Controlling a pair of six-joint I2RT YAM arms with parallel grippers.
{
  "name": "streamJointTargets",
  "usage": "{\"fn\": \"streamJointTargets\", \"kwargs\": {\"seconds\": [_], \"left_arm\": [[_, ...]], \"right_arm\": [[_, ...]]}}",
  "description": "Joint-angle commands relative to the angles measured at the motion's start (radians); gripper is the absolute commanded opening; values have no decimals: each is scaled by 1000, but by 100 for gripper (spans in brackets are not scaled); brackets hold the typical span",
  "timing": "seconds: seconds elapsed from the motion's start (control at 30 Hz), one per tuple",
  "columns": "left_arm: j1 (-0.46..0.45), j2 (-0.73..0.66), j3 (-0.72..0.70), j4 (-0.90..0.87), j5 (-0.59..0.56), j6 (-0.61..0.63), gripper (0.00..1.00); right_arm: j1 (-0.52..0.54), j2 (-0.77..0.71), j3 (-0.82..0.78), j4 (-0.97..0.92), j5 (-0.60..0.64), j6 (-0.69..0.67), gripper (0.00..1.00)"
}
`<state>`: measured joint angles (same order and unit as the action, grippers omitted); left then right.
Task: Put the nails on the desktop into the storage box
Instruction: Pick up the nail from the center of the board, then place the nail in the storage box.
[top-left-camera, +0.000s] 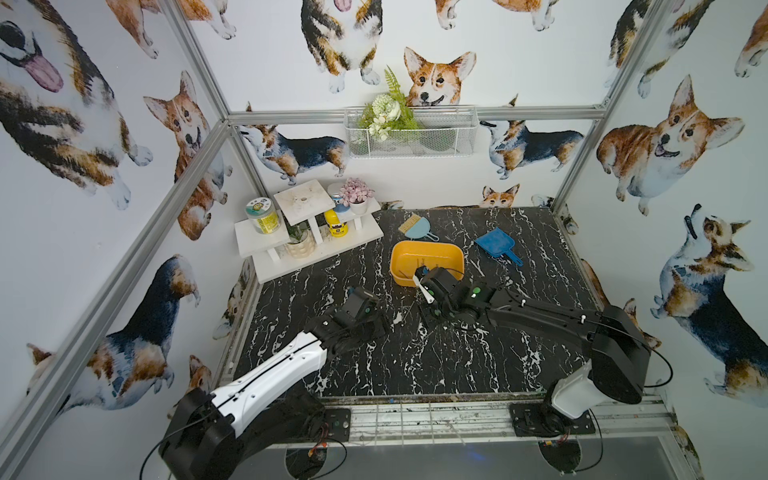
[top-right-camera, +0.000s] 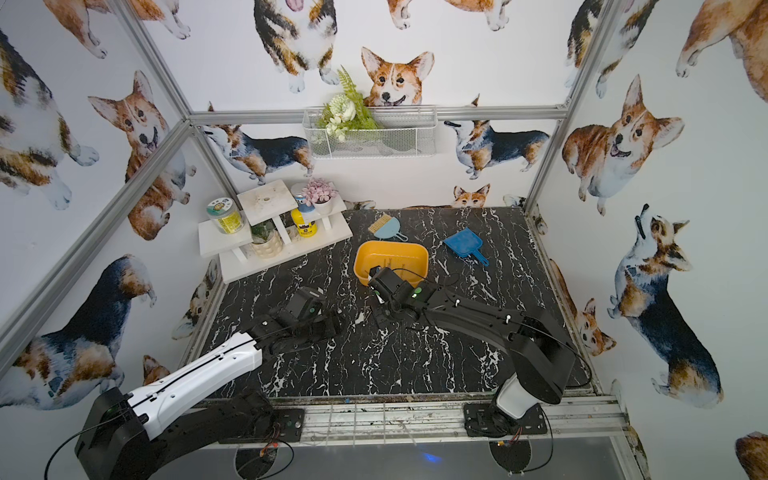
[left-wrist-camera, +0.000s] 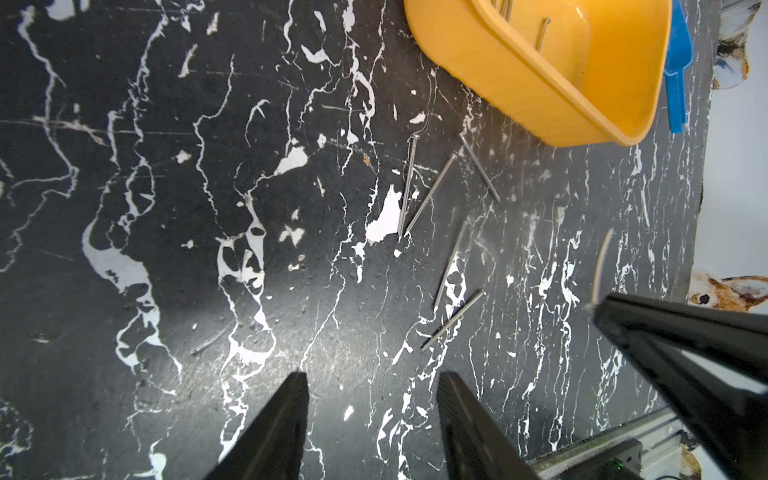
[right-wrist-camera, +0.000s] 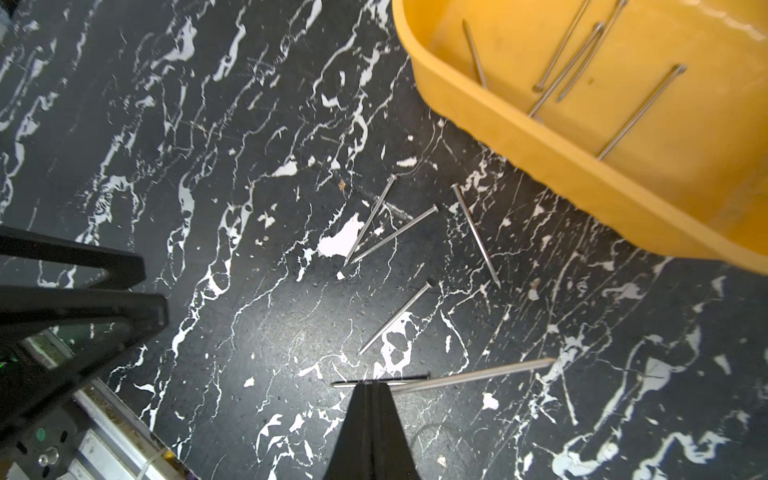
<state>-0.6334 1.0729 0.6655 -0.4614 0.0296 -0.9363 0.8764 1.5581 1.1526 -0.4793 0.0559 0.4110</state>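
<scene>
Right gripper (right-wrist-camera: 370, 386) pinched tight on one nail (right-wrist-camera: 478, 374); left gripper (left-wrist-camera: 374, 395) half open, empty.
Five nails (left-wrist-camera: 430, 193) loose on desktop (left-wrist-camera: 166, 249) mid-frame, five more in box (right-wrist-camera: 540, 137) upper right; dustpan (left-wrist-camera: 677, 83) past it.

Corgis on every side: a small booth with dog-print wallpaper (top-left-camera: 685, 137) on all three walls.
Silver aluminium bars (top-left-camera: 540, 112) frame the corners and run across the back wall, and on that back bar hangs a white wire basket (top-left-camera: 440, 141) with a spray of white flowers and fern (top-left-camera: 386, 110) at its left end. Down in the far left corner stands a white tiered shelf (top-left-camera: 291, 266) with a clear jar (top-left-camera: 262, 216), a yellow bottle (top-left-camera: 336, 224), a pink-flowered pot (top-left-camera: 356, 195) and a small green plant (top-left-camera: 298, 241). The black, white-veined worktop (top-left-camera: 415, 361) fills the floor of the booth, and the light is soft and even, with only a dull sheen on the worktop.
</scene>
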Motion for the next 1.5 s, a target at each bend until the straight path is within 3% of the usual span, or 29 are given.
{"fn": "streamJointTargets", "kwargs": {"seconds": [0.0, 0.27, 0.67, 0.83, 0.93, 1.07, 1.47], "left_arm": [[3, 7, 17, 7, -10, 24, 56], [6, 7, 43, 1, -8, 29, 56], [12, -22, 42, -31, -8, 34, 57], [17, -50, 34, -48, -13, 30, 58], [21, -60, 32, -57, -15, 30, 58], [24, -72, 25, -59, -19, 31, 59], [37, -72, 24, -32, -13, 27, 60]], "right_arm": [[-4, 1, 69, -54, 50, -42, 0], [-114, 109, 251, -86, 29, -124, 0], [-291, 387, 487, -88, -31, -190, 0], [-301, 440, 584, -116, -24, -204, 36], [-301, 422, 606, -134, -31, -209, 39], [-292, 337, 523, -124, -41, -202, 40], [-134, 12, -47, 60, -120, -91, 37]]}}
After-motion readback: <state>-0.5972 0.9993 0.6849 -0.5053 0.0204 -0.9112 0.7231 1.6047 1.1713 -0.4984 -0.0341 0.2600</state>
